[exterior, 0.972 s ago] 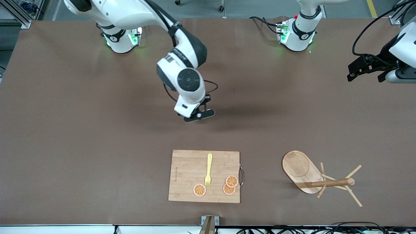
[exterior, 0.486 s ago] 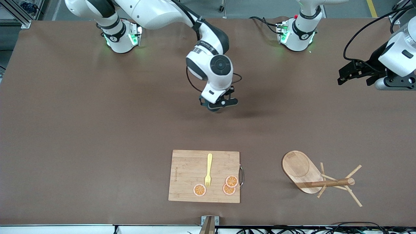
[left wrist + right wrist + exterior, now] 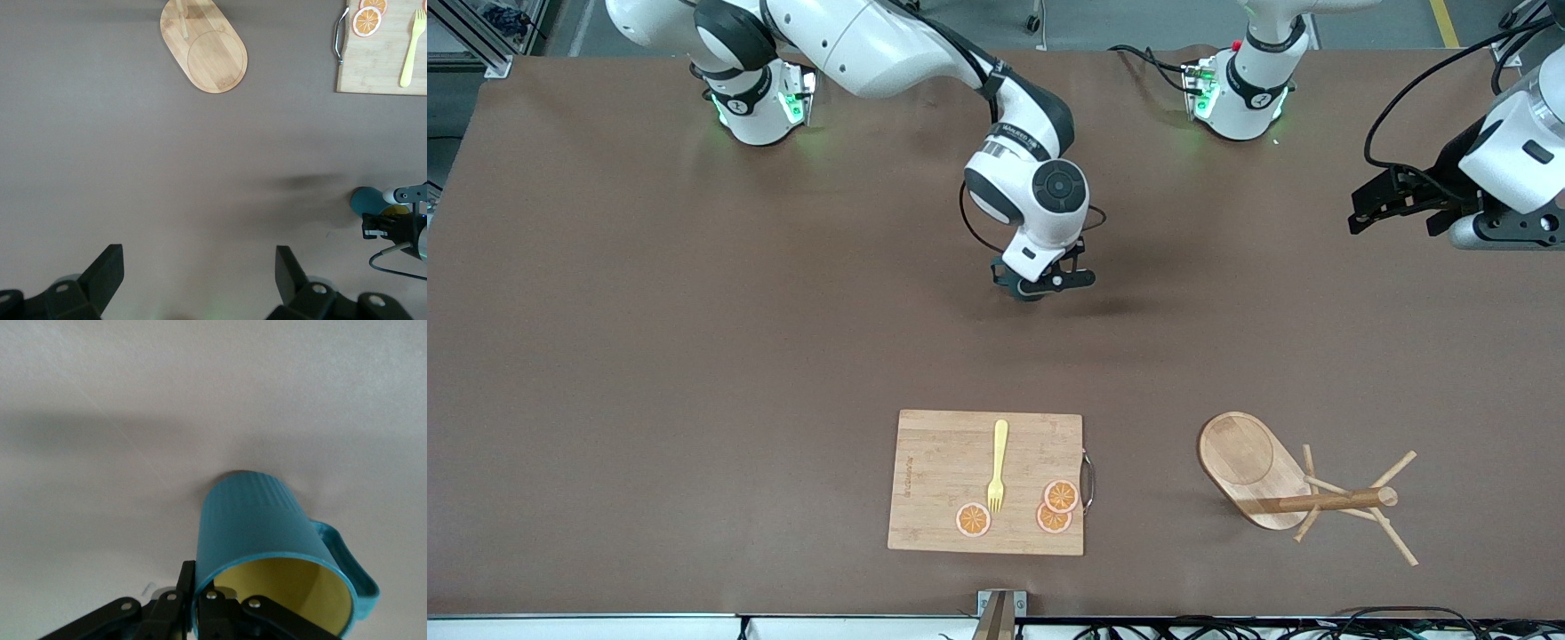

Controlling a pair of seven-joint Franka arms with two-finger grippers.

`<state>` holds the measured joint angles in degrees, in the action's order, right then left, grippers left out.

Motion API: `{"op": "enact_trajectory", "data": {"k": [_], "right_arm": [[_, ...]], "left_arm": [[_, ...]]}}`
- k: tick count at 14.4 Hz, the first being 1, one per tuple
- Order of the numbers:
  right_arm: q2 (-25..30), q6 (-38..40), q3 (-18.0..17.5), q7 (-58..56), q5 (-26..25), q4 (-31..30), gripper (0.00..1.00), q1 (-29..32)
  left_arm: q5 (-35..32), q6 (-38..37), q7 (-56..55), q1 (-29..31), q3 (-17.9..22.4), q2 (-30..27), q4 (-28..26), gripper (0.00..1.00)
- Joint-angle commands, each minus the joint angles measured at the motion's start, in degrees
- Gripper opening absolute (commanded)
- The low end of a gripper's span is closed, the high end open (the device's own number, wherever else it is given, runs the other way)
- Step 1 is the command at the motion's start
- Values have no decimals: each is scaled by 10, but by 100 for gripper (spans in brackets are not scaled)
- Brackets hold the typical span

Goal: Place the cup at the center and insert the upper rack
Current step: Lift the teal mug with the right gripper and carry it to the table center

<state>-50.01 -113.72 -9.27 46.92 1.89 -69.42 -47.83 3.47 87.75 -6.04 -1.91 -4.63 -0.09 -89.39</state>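
Note:
The cup, a teal ribbed mug with yellow interior and side handle, hangs from my right gripper, which is shut on its rim. In the front view that gripper is low over the middle of the table and its hand hides most of the cup. I cannot tell whether the cup's bottom touches the table. The cup also shows in the left wrist view. The upper rack, a wooden mug tree, stands upright near the front edge, toward the left arm's end. My left gripper is open and empty, up over that end.
A rectangular wooden cutting board lies near the front edge at mid-table, with a yellow fork and three orange slices on it. The rack's oval base and the board's corner show in the left wrist view.
My right gripper has carried the cup toward the left arm's end and lowered it over mid-table. My left gripper has shifted slightly toward the table's middle.

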Motion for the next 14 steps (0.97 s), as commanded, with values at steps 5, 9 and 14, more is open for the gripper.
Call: {"op": "enact_trajectory", "data": {"k": [5, 9, 14], "right_arm": [[1, 27, 5, 12, -5, 23, 100, -3], [21, 148, 1, 12, -4, 101, 100, 26], [151, 221, 5, -5, -5, 112, 100, 152]], "left_arm": [[7, 2, -19, -2, -4, 2, 0, 100], [7, 1, -20, -6, -12, 2, -2, 100], [7, -6, -32, -4, -41, -5, -4, 100]]}}
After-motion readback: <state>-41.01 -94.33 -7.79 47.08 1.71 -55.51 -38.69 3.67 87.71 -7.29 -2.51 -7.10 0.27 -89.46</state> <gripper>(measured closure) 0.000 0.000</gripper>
